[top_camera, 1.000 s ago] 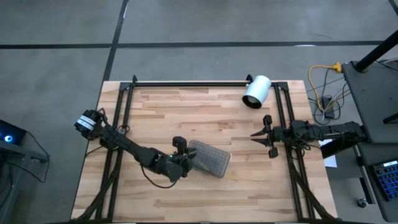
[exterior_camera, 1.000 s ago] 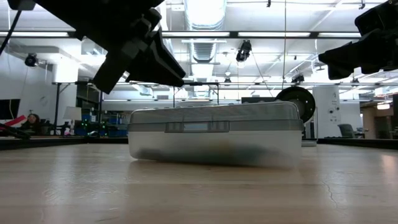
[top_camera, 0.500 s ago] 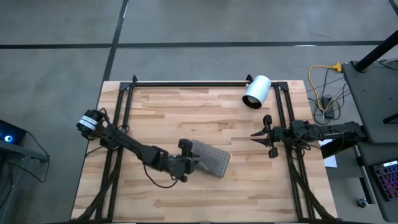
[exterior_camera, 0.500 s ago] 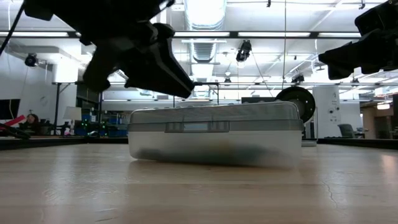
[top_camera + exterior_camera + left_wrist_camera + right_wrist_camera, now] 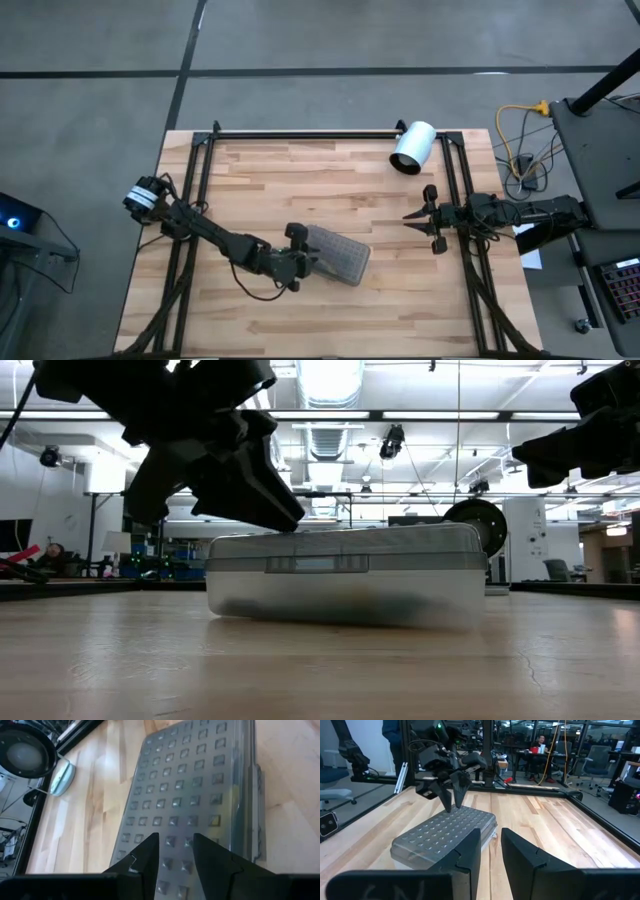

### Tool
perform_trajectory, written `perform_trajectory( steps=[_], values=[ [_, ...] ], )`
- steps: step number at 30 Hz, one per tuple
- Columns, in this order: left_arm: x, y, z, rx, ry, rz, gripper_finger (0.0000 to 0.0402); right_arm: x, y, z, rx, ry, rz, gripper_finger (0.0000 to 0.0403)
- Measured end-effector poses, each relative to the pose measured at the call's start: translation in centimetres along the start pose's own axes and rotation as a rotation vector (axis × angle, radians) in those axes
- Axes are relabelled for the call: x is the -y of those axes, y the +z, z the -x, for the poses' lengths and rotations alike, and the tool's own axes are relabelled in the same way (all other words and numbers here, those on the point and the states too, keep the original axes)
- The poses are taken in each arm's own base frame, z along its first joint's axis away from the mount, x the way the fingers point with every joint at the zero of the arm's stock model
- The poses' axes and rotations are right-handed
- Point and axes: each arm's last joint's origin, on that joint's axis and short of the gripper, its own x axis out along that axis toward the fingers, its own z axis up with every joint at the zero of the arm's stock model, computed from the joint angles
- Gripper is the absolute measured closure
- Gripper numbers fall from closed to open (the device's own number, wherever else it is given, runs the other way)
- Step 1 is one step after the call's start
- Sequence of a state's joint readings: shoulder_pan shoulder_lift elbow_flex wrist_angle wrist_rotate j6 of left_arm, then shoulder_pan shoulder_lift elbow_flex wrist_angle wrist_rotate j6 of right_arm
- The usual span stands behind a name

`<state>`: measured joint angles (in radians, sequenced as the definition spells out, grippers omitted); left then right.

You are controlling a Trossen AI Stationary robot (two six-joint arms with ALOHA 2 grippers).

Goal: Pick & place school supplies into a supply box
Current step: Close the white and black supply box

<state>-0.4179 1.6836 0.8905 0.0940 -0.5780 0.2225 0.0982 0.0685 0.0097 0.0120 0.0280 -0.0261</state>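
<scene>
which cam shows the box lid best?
Left wrist view: the dotted lid fills the picture. High view shows it small, under the left gripper. Low view shows its edge only. Right wrist shows it slanted, farther off.

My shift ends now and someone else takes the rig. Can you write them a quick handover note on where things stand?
Left gripper: fingers slightly apart, empty, tips down at the near end of the supply box lid.
Right gripper: fingers slightly apart, empty, waiting at the table's right edge.
Box: mid-table, lid shut, dark shapes inside. No loose supplies show on the table. A white cylinder lies at the back.
Left: confirm the lid is latched, then retract the left arm.
</scene>
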Motion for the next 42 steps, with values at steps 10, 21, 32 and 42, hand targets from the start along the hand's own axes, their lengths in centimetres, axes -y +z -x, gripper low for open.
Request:
perform_trajectory(
  steps=[10, 21, 32, 42],
  values=[
    [0.1, -0.3, 0.0, -0.007, -0.004, 0.011, 0.0297, 0.0, 0.0, 0.0, 0.000, 0.000, 0.000, 0.0335],
    [0.2, -0.6, -0.8, 0.033, -0.109, 0.067, 0.0297, 0.0, 0.0, 0.0, 0.000, 0.000, 0.000, 0.0335],
    [0.9, -0.9, -2.1, 0.050, -0.104, 0.080, 0.0297, 0.0, 0.0, 0.0, -0.004, 0.000, 0.000, 0.0335],
    [0.9, -1.0, -2.2, 0.050, -0.103, 0.077, 0.0297, 0.0, 0.0, 0.0, -0.004, 0.000, 0.000, 0.0335]
  ],
)
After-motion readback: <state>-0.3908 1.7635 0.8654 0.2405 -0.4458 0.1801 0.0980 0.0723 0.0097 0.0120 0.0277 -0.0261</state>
